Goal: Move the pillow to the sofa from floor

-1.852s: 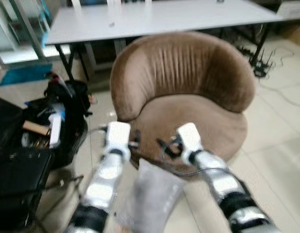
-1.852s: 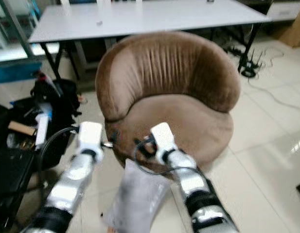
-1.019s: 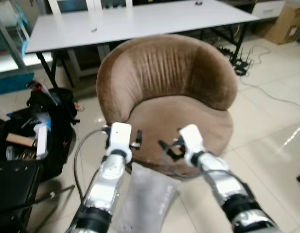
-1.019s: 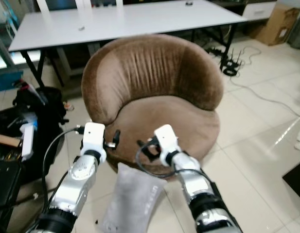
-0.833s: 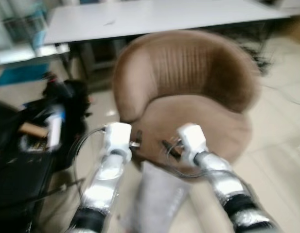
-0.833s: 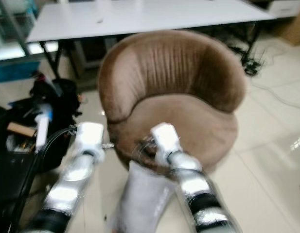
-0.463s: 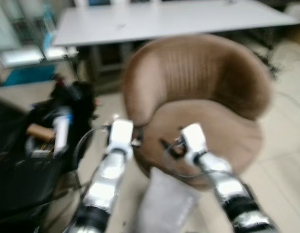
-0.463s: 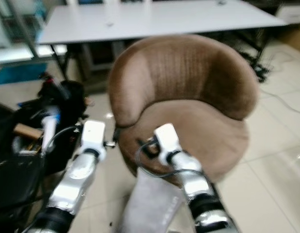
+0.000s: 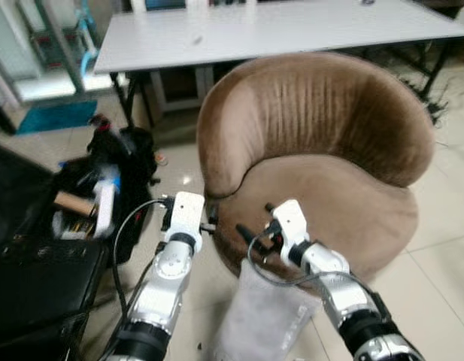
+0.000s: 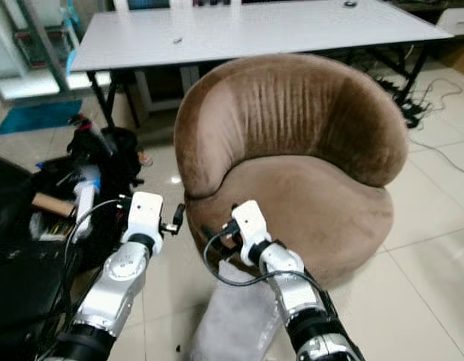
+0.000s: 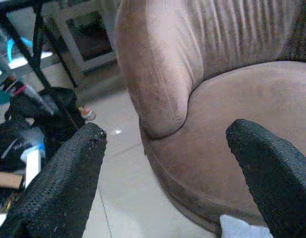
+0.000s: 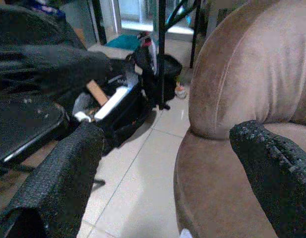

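A pale tiled floor (image 9: 442, 248) reflects soft light. A long white table (image 9: 277, 26) on black legs stands at the back. On the left, open black bags (image 9: 81, 218) hold loose items. Cables (image 10: 435, 83) trail across the tiles on the right.

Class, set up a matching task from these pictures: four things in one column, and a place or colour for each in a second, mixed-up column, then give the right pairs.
Things:
1. pillow
2. sofa
3. table
4. black bag

Descriptions:
A. brown, with a curved back
B. white, behind the sofa
C. grey, on the floor against the sofa's front
D. on the floor, on the robot's left of the sofa

Pairs: 1-C, 2-A, 3-B, 4-D
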You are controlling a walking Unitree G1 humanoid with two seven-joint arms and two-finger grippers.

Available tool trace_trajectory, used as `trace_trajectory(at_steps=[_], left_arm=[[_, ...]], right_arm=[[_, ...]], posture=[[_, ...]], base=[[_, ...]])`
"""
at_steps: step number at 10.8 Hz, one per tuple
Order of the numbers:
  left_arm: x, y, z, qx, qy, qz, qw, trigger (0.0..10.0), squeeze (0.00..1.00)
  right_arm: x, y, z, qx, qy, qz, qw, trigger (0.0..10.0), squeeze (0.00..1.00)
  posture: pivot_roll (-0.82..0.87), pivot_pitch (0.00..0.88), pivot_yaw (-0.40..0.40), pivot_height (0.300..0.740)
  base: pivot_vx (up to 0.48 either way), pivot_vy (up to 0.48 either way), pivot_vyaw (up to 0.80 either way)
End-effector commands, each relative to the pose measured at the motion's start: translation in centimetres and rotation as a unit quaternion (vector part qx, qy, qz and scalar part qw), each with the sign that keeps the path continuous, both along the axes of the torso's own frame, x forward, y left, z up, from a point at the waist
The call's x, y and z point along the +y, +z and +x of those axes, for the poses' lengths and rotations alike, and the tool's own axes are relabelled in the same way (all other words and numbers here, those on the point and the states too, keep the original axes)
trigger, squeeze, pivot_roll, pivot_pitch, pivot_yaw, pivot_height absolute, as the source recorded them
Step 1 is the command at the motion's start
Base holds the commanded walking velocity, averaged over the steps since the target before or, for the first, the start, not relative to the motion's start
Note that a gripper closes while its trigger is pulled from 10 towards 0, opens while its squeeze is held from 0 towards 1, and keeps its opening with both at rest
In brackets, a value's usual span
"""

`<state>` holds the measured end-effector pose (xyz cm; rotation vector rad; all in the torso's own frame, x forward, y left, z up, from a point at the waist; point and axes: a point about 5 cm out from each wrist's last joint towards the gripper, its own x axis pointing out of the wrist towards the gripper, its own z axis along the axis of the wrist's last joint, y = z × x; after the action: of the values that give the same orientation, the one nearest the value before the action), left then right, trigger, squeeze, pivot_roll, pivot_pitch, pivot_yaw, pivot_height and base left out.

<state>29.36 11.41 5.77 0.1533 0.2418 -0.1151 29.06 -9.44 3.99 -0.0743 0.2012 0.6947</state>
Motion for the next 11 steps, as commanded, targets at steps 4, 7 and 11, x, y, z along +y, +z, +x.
trace_trajectory(at_steps=[4, 7, 11], left_arm=[[-0.02, 0.23, -0.02, -0.005, -0.007, 0.005, 1.000, 10.0, 0.00], [0.18, 0.01, -0.10, 0.005, -0.013, 0.006, 1.000, 10.0, 0.00], [0.19, 0.13, -0.10, 0.000, -0.036, 0.027, 0.999, 10.0, 0.00]], right_arm=[[0.03, 0.53, -0.07, -0.012, 0.019, 0.012, 1.000, 10.0, 0.00], [-0.19, 0.36, 0.10, -0.004, 0.013, 0.005, 1.000, 10.0, 0.00], [-0.07, 0.28, 0.18, -0.006, 0.007, -0.006, 1.000, 10.0, 0.00]], posture=[[-0.10, 0.000, 0.058, 0.740], [-0.10, 0.000, 0.057, 0.740], [-0.10, 0.000, 0.069, 0.740]], base=[[0.319, 0.000, 0.00], [0.000, 0.000, 0.00], [0.000, 0.000, 0.00]])
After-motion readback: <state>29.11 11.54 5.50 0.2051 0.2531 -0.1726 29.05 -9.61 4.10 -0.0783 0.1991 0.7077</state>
